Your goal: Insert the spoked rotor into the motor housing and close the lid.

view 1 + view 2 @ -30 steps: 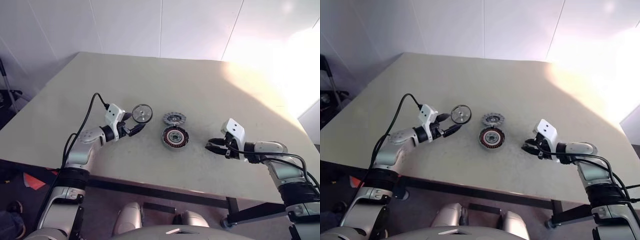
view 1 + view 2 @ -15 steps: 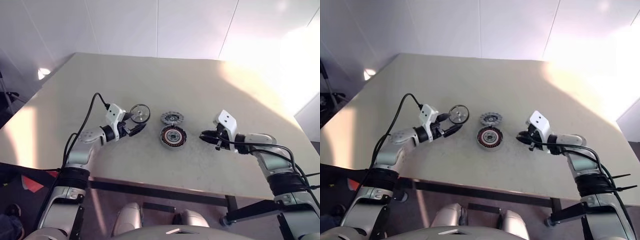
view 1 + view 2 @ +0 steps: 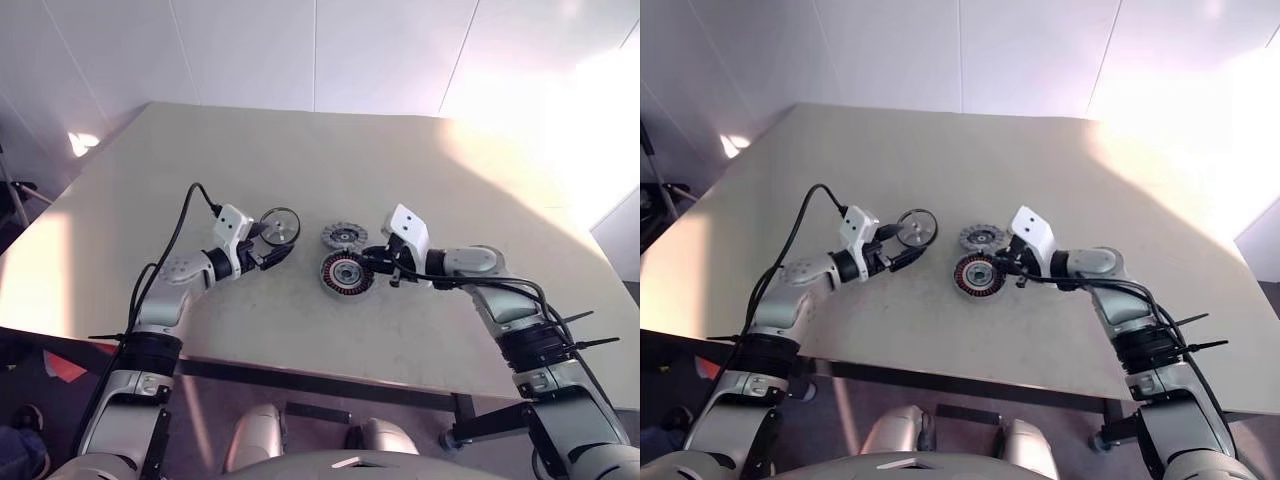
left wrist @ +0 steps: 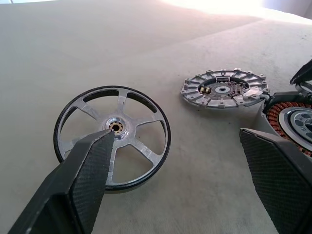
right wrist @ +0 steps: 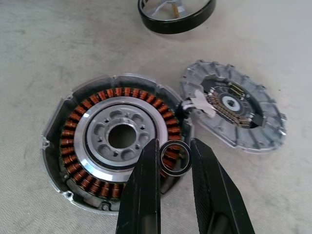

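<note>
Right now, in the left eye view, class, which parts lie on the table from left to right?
spoked rotor → motor housing. The lid sits directly behind the housing, so its place in the order is unclear.

Harsh blown-out glare from upper right over the table [image 3: 300, 150] — rest evenly lit, soft shadows, close-ups sharp.

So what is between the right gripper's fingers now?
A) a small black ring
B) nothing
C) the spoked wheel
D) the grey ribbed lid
A: the right gripper pinches a small black ring over the motor housing; the wheel and lid lie on the table.
</note>
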Available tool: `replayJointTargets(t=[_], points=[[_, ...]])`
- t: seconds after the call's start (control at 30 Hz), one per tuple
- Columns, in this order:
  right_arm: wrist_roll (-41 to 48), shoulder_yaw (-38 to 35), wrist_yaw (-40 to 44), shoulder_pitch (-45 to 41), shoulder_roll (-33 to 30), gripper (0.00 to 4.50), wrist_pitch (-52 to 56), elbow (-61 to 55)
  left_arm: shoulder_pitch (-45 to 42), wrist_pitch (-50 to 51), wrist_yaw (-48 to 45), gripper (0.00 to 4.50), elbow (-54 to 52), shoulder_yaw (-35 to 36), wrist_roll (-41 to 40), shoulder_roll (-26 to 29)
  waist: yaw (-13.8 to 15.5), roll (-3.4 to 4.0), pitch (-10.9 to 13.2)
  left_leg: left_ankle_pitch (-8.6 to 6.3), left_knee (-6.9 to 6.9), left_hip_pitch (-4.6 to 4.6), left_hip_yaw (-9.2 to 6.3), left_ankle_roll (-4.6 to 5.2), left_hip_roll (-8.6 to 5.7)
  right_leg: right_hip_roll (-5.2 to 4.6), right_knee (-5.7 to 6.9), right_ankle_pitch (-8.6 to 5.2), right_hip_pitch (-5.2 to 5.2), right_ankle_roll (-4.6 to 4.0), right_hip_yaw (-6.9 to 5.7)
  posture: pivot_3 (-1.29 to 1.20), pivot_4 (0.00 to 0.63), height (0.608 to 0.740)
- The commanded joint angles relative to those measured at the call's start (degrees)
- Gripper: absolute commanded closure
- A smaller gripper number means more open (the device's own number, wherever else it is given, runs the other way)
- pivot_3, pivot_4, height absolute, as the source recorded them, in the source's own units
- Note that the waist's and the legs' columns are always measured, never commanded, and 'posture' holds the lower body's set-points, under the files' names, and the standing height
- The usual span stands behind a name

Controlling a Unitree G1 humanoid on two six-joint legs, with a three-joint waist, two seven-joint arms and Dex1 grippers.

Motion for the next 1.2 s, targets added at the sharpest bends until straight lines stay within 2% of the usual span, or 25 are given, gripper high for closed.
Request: replayJointTargets(t=[0.03, 0.97, 1.03, 1.1, 1.2], points=[[0.26, 0.11, 0.05, -1.74, 0.24, 3.94, 0.85, -3.53, -0.33, -0.85, 0.29, 0.14, -1.29, 0.32, -0.20, 0.01, 0.00, 0.00, 0.00, 0.00, 0.00, 0.00, 0.00, -0.01, 0.00, 0.00, 0.00, 0.00, 0.00, 0.00, 0.00, 0.00, 0.000, 0.740], [-0.14, 4.07, 0.34, -0.76, 1.86, 3.94, 4.81, -6.08, 2.27, -0.55, 1.59, 0.14, -3.11, 0.66, -0.50, 0.19, -0.40, 0.00, 0.00, 0.02, -0.01, 0.10, 0.00, -0.04, 0.00, 0.00, 0.02, 0.00, 0.08, 0.00, 0.00, 0.00, 0.000, 0.740], [-0.07, 4.12, 0.61, -0.25, 1.53, 3.20, 4.46, -6.93, 2.39, -0.52, 1.64, 0.14, -3.19, 0.65, -0.48, 0.16, -0.38, 0.00, 0.00, 0.02, -0.01, 0.10, 0.00, -0.04, 0.00, 0.00, 0.02, 0.00, 0.08, 0.00, 0.00, 0.00, 0.000, 0.740], [0.11, 3.90, 0.71, 0.10, 1.24, 2.66, 4.12, -8.02, 2.44, -0.53, 1.62, 0.14, -3.13, 0.66, -0.47, 0.18, -0.38, 0.00, 0.00, 0.02, -0.01, 0.11, 0.00, -0.04, 0.00, 0.00, 0.02, 0.00, 0.09, 0.00, 0.00, 0.00, 0.000, 0.740], [1.36, 2.59, 0.66, -0.44, 1.38, 2.66, 4.29, -8.76, 2.45, -0.53, 1.58, 0.14, -3.02, 0.63, -0.42, 0.20, -0.44, 0.00, 0.00, 0.01, -0.02, 0.11, 0.00, -0.05, 0.00, 0.01, 0.02, 0.00, 0.07, 0.00, 0.01, 0.00, 0.000, 0.740]])
